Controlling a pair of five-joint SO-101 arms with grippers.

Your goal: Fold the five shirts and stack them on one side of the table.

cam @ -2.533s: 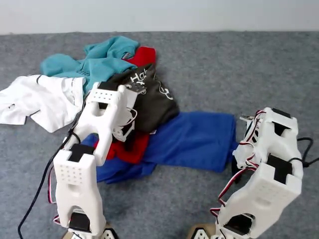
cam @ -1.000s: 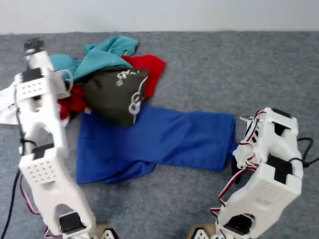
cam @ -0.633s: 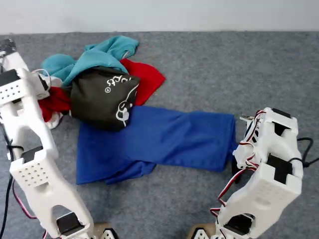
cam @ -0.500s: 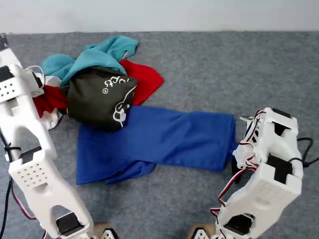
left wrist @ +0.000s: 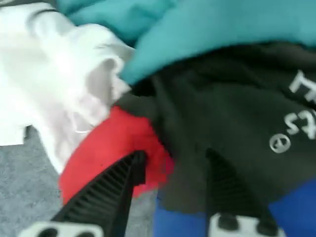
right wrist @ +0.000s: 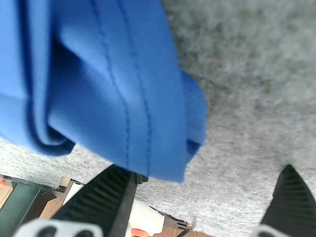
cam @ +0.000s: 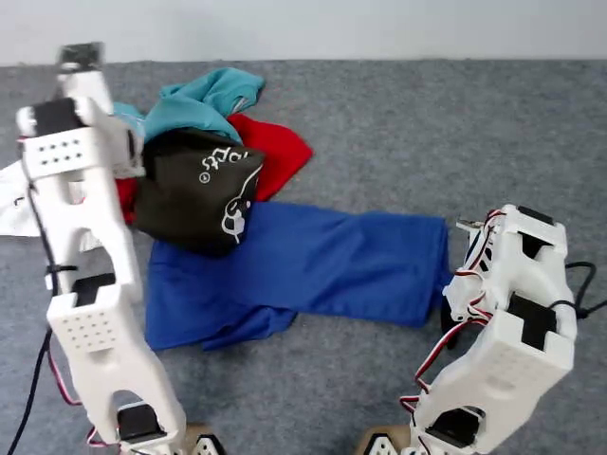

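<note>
high view: a grey table [cam: 455, 133] runs back to a pale wall [cam: 303, 28] at its far edge. four shirts bunch in the far left corner. the teal shirt [cam: 204, 100] is nearest the far edge. the red shirt [cam: 275, 152] pokes out below it, and the black shirt [cam: 199, 190] is heaped on top. the white shirt [cam: 19, 199] lies at the left edge. the left arm [cam: 81, 237] rises from the near left corner and leans over the pile's left side, hiding part of the white and red shirts. the blue shirt [cam: 313, 265] lies spread across the middle, its left end tucked under the black shirt and its right hem just beside the right arm [cam: 507, 303], which sits folded at the near right corner. grey table surface stretches from the blue shirt's far edge to the far right corner.

left wrist view: the left gripper [left wrist: 170, 192] hangs with its jaws moderately apart, holding nothing, over the seam where the red shirt [left wrist: 108, 148] meets the black shirt [left wrist: 232, 123]. the white shirt [left wrist: 64, 89] and teal shirt [left wrist: 222, 29] lie beyond. a corner of the blue shirt [left wrist: 291, 212] and a strip of table [left wrist: 19, 182] show.

right wrist view: the right gripper [right wrist: 202, 207] is spread wide, gripping nothing. the blue shirt [right wrist: 98, 74] ends in a doubled hem corner over one finger [right wrist: 111, 197]. grey table [right wrist: 256, 89] lies between the jaws.
</note>
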